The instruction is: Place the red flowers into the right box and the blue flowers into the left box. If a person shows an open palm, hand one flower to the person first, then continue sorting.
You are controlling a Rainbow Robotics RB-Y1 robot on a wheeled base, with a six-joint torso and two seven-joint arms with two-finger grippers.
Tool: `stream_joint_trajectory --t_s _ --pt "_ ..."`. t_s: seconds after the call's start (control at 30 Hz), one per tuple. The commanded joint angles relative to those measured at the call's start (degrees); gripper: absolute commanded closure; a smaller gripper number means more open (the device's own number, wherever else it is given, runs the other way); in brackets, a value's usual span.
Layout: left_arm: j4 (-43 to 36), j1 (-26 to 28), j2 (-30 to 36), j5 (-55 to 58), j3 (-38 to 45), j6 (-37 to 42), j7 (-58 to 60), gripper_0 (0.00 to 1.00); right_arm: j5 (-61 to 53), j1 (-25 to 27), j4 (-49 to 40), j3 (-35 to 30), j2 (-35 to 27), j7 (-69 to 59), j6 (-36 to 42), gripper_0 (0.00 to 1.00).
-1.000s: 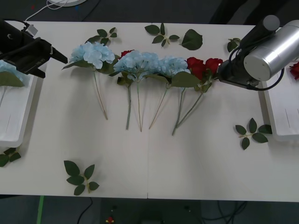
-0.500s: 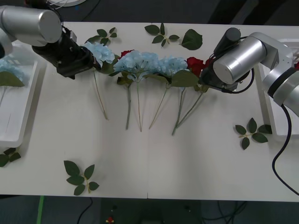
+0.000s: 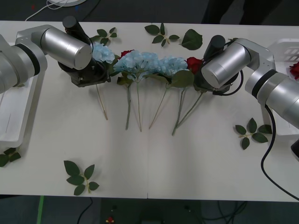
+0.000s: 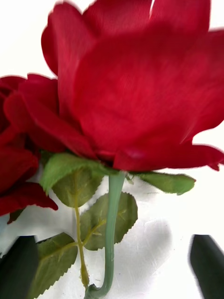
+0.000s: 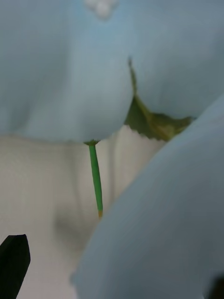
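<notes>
Along the far half of the table lies a row of blue flowers (image 3: 138,63) with red flowers (image 3: 194,63) among them, stems toward me. My left arm hangs over the leftmost blue flower (image 3: 102,52). My left gripper (image 5: 112,280) is open right at its pale petals (image 5: 65,70) and thin stem (image 5: 95,177). My right gripper (image 4: 112,268) is open and low over a red rose (image 4: 135,84) at the row's right end, its stem (image 4: 110,233) running between the fingers. The left box (image 3: 14,116) and the right box (image 3: 285,51), which holds a red rose (image 3: 294,70), flank the table.
Loose green leaf sprigs lie at the near left (image 3: 79,177), the near right (image 3: 252,133), the far middle (image 3: 161,32) and beside the left box (image 3: 7,156). A broad single leaf (image 3: 191,39) lies behind the row.
Both arms have swung in from the boxes toward the row. The left one now stands over the leftmost blue flower, the right one has come down over the red roses.
</notes>
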Motion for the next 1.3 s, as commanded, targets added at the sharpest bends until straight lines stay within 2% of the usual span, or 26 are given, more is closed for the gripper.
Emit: stream_joint_trajectory --t_s 0.03,0.07,0.1,0.13,0.37,0.7,1.1,1.2,1.3 --pt "2.5 1.0 -2.5 -3.8 0.3 -2.5 0.9 0.0 0.8 -3.1 1.1 2.6 1.4 -1.0 -2.8 0.59" --pt "3.2 1.2 -3.0 -4.5 0.3 -3.2 1.0 0.0 0.8 -3.1 1.7 3.3 1.6 -1.3 -3.8 0.82" --pt "3.8 1.5 -3.4 -4.9 0.3 -3.8 1.0 0.0 0.8 -3.1 2.2 3.3 1.7 -1.4 -4.6 0.98" --pt "4.1 1.7 -3.5 -5.2 0.3 -4.1 1.0 0.0 0.8 -3.1 2.5 3.3 1.7 -1.4 -4.9 1.0" --pt "6.6 3.3 -4.6 -7.0 -1.5 -7.7 1.2 0.0 0.9 -3.1 3.2 3.3 2.2 -1.4 -5.8 1.0" --pt "6.5 3.3 -4.6 -6.9 -2.3 -8.2 1.6 0.0 1.0 -3.0 1.2 3.3 0.8 -0.7 -6.5 1.0" --pt "6.6 3.3 -4.6 -6.9 -2.3 -8.2 1.5 0.0 1.2 -1.9 -15.4 3.3 -10.5 0.2 -8.0 1.0" --pt "6.6 3.3 -4.6 -6.9 -2.3 -8.2 1.5 0.0 1.8 -0.8 -19.4 3.2 -14.2 0.4 -12.0 1.0" --pt "6.6 3.3 -4.6 -6.9 -2.3 -8.2 1.5 0.0 4.5 1.5 -23.7 2.9 -19.3 0.6 -19.6 1.0"
